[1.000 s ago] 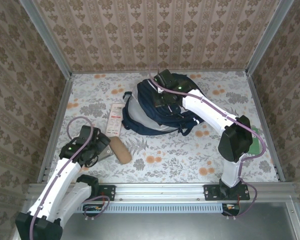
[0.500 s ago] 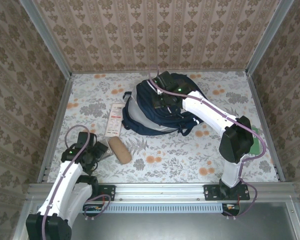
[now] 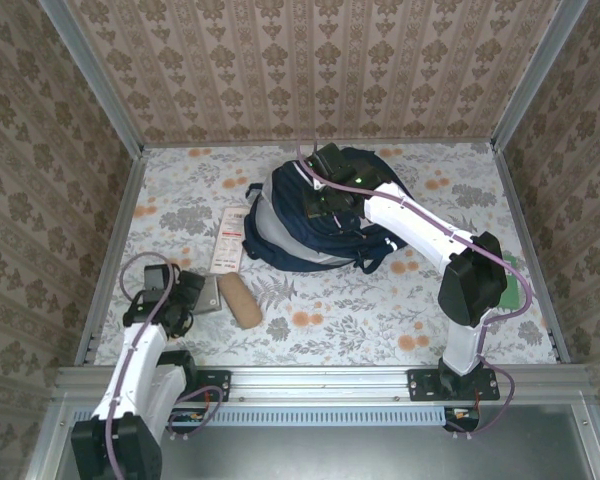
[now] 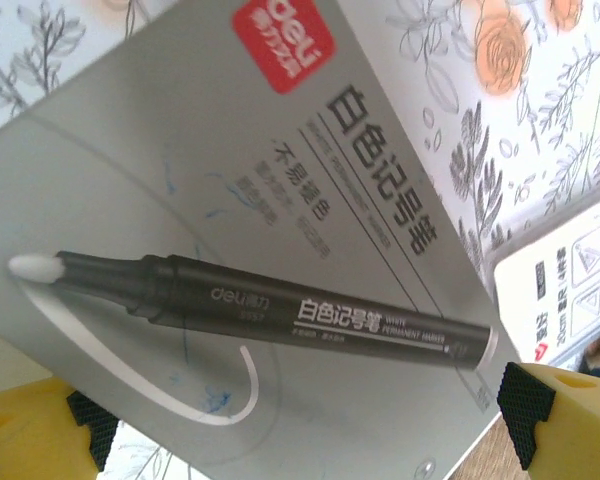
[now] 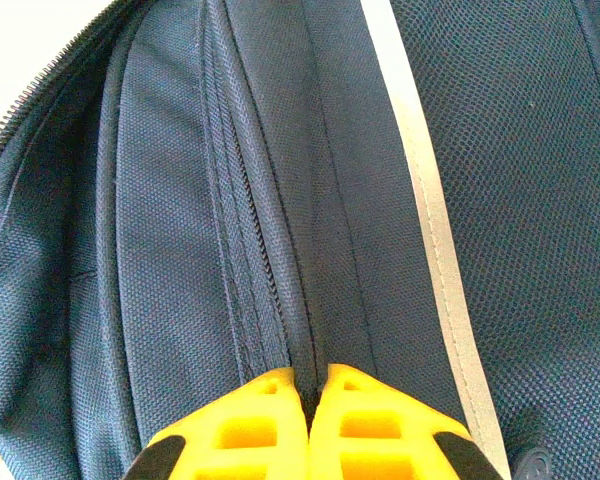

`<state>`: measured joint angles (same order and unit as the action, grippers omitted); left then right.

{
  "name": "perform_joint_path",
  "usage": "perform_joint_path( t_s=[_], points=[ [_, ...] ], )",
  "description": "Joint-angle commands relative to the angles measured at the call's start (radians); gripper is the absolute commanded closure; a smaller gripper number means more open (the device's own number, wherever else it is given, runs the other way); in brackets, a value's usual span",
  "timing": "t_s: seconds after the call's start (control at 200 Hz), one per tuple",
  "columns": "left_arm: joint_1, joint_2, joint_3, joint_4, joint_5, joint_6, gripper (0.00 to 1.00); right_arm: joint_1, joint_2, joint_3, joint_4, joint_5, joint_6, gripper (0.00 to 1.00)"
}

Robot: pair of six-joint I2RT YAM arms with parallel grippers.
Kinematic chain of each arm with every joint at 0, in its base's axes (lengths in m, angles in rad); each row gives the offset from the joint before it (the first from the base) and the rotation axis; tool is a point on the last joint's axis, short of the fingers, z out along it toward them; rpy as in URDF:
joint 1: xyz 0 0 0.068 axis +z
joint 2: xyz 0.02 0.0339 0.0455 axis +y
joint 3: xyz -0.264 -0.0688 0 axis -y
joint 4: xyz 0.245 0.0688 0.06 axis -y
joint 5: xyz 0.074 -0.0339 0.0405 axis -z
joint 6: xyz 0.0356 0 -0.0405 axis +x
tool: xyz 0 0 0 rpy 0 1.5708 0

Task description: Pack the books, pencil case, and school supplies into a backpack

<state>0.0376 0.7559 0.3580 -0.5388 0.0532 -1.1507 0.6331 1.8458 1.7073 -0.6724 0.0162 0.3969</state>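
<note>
Brown patterned wallpaper closes three sides of the cell, and the flowered bench (image 3: 380,310) carries all the things.

One large navy-blue fabric backpack (image 3: 315,215) with a light grey stripe lies at the far middle of the bench. The right arm reaches over it. The right claw (image 5: 310,395) sits on its top with the two yellow fingers pressed together, at a fabric ridge beside a zip line. Whether some cloth is pinched between them cannot be told.

Left of the backpack, just beside it, lies one narrow white packet with red print (image 3: 230,238). Nearer to the arms are one grey flat packet (image 4: 230,250) with a marker pen pictured on it, and one tan soft cylindrical pouch (image 3: 240,300) just beside it on the right.

The left claw (image 4: 310,440) hangs over the near part of the grey packet, spread wide, with its fingertips (image 4: 540,420) at both sides, and nothing is held. In the left wrist view, the corner of the white packet shows near the right fingertip.

One green book (image 3: 517,282) lies at the right side, well apart from the backpack and partly hidden by the right arm's elbow.
</note>
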Motion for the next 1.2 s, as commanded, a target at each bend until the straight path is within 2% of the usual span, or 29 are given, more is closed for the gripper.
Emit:
perform_joint_path(
  t_s=[0.0,0.375,0.48,0.625,0.825,1.195],
  points=[
    [0.032,0.047,0.040,0.113,0.031,0.091,0.00,0.016,-0.060,-0.007,0.051,-0.044,0.022,1.00],
    [0.044,0.414,0.220,0.205,0.135,0.322,0.00,0.016,-0.053,-0.014,0.051,-0.042,0.028,1.00],
    [0.032,0.485,0.284,0.168,0.143,0.391,0.00,0.016,-0.053,-0.017,0.051,-0.042,0.031,1.00],
    [-0.043,0.537,0.355,0.034,0.062,0.454,0.00,0.016,-0.056,-0.025,0.056,-0.045,0.037,1.00],
    [-0.165,0.562,0.382,-0.082,-0.074,0.414,0.00,0.016,-0.061,-0.028,0.060,-0.045,0.037,1.00],
    [-0.272,0.677,0.489,-0.171,-0.188,0.357,0.00,0.016,-0.072,-0.055,0.077,-0.052,0.045,1.00]
  ],
)
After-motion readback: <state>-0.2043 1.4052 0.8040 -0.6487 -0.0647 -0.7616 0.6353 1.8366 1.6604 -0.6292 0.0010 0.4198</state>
